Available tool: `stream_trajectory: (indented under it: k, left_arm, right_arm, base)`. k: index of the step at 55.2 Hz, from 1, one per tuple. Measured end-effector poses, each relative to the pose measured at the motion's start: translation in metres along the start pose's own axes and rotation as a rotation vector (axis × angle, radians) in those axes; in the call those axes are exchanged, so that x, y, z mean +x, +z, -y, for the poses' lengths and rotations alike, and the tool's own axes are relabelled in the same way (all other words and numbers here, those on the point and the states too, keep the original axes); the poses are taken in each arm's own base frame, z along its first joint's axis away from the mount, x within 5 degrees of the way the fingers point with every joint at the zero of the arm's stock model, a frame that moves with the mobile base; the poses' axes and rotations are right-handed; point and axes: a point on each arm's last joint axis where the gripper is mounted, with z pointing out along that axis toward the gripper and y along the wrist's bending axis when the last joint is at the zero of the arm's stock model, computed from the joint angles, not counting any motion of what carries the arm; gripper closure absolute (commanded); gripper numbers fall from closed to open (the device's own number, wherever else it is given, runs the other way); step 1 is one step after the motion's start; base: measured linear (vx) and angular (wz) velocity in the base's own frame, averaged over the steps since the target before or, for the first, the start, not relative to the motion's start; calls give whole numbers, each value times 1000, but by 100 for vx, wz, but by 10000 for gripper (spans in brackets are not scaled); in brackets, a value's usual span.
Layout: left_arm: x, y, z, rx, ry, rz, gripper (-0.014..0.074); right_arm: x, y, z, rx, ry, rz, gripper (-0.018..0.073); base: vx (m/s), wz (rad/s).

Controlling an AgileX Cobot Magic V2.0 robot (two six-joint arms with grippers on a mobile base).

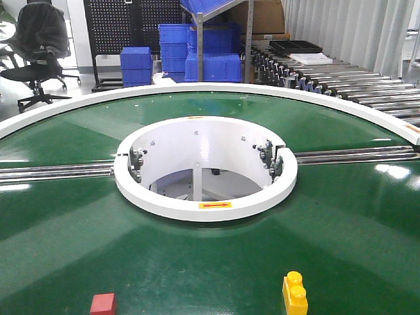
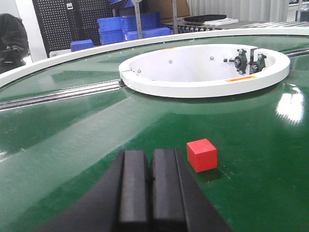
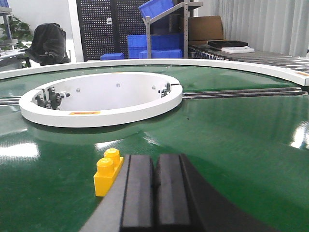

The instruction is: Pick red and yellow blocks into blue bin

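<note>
The 2 tools are clenched, holding nothing. The red cube [image 2: 202, 154] sits on the green tabletop [image 2: 72, 145] just right of the left tool [image 2: 150, 166]. The yellow brick [image 3: 108, 170] lies just left of the right tool [image 3: 154, 171].

- A yellow sticker [image 1: 214, 205] bearing a red arrow sits on the white inner ring [image 1: 164, 209]
- No words, brands or numbers are legible anywhere

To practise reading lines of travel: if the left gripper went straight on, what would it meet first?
Likely the white ring, across the green belt; the red cube sits just right of the line of the left gripper. Depth is unclear.
</note>
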Motion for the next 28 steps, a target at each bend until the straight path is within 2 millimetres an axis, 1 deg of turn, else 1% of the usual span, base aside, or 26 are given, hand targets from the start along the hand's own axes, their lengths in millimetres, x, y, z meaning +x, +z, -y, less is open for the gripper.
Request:
stream_trajectory:
  k: [28]
  left_arm:
    - [0,0,0,0,0,0,594]
  right_arm:
    - [0,0,0,0,0,0,570]
  base:
    - [0,0]
